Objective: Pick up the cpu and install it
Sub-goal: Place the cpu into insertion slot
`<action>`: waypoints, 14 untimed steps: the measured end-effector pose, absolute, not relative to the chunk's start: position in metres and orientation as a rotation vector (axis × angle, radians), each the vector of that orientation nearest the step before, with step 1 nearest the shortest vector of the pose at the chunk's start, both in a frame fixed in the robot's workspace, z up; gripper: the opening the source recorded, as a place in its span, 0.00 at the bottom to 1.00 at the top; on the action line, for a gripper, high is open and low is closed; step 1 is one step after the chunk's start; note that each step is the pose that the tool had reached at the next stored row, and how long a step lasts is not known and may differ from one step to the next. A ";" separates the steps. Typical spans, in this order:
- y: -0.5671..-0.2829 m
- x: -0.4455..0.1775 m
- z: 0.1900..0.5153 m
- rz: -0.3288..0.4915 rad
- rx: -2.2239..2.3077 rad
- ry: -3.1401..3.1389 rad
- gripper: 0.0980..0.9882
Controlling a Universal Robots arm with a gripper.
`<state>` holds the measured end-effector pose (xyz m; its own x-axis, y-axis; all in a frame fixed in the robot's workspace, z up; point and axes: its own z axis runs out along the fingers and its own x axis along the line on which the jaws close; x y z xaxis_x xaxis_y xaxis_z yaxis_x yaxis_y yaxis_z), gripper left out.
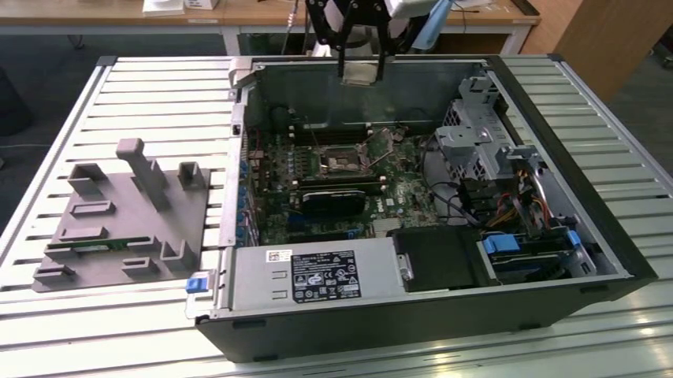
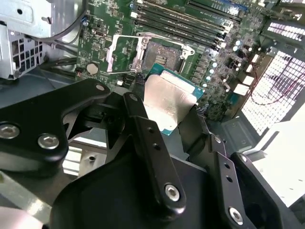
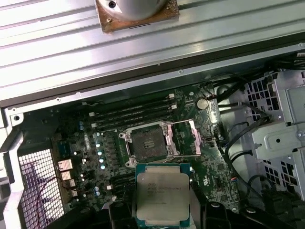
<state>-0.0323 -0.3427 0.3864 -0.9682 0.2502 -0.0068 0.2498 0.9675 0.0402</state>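
Cpu [image 3: 162, 193] is sitting clamped between the two black fingers [image 2: 145, 133] of the gripper [image 3: 164, 214], and we are holding it in the air above the open computer case [image 1: 442, 331]. In both wrist views we are seeing it as a small flat square: a silvery-grey metal lid carrying fine print, resting on a thin teal-green board that is showing as a narrow border around the lid. The fingers are pressing on two opposite edges of the cpu. Beyond the fingertips, on the green motherboard [image 3: 205, 162], the socket [image 3: 147, 143] is lying open, its metal load plate [image 3: 187, 138] swung up to one side. The cpu is hanging well apart from the socket, touching nothing but the fingers.
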 end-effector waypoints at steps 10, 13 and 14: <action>-0.343 -0.032 0.386 0.060 0.517 3.085 0.49; -0.343 -0.032 0.385 0.060 0.539 3.080 0.49; -0.343 -0.032 0.385 0.060 0.545 3.079 0.49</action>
<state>-0.0323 -0.3428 0.3854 -0.9391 0.3436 -0.0068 0.3431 0.9384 0.0402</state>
